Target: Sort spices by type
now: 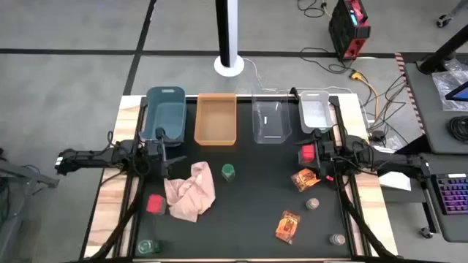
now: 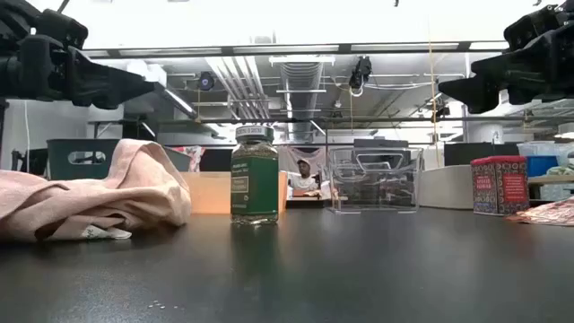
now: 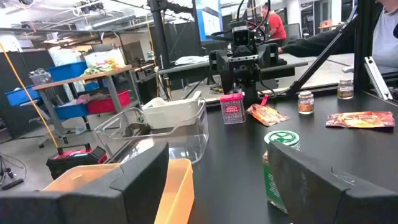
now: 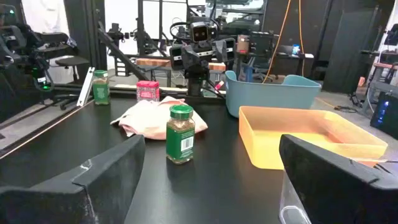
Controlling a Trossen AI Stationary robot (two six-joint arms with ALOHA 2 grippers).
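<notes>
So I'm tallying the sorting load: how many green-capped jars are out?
2. One green-capped jar stands mid-table beside the pink cloth; the other is at the table's front left corner. The cloth may hide more.

Around my table: grey concrete floor point(image 1: 66, 73) crossed by dark seams; white pole on a round base point(image 1: 228, 44) at the far side; red equipment case point(image 1: 349, 29) far right; keyboard point(image 1: 455, 196) on a desk to my right; exposed ceiling ducts point(image 2: 300, 76); blue storage bins point(image 3: 59, 73) on shelving.
</notes>
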